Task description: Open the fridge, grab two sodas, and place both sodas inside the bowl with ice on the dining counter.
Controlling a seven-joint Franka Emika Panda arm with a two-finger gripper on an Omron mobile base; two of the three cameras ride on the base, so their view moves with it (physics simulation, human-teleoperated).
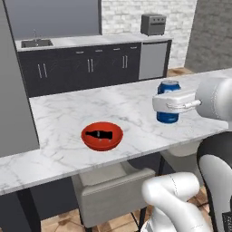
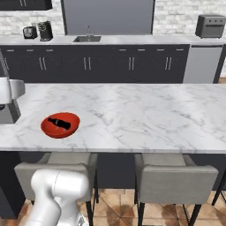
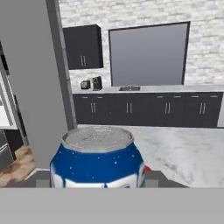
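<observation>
**Student:** Left to right, then: what sits at the left of the white marble worktop (image 1: pixel 68 113), and why there?

**Instructor:** Toward the near left lies the red bowl (image 1: pixel 102 136). A dark soda (image 1: pixel 99 134) rests on its side inside it, touching the bowl's floor. It lies flat because the bowl is shallow and would not hold it upright. By appearance, one of the two deliveries is already made.

**Student:** And to the right of the bowl?

**Instructor:** The blue soda (image 1: pixel 168 102), upright, held at the right part of the worktop by the end effector (image 1: pixel 168 103). The white hand reaches in from the right and wraps the can at mid-height, leaving its top rim and base clear. In the hand view the silver lid and blue wall of the can sit between the two finger tips (image 3: pixel 151 178), so the jaws are partly closed onto the can.

**Student:** Why hold it upright and at the waist?

**Instructor:** Probably because a side grasp keeps the can level during carriage. Whether its base touches the marble cannot be told.

**Student:** What remains?

**Instructor:** Judging by the layout, a leftward carry to the bowl, well apart from the can. The release should clear the near rim and avoid striking the dark soda.
</observation>
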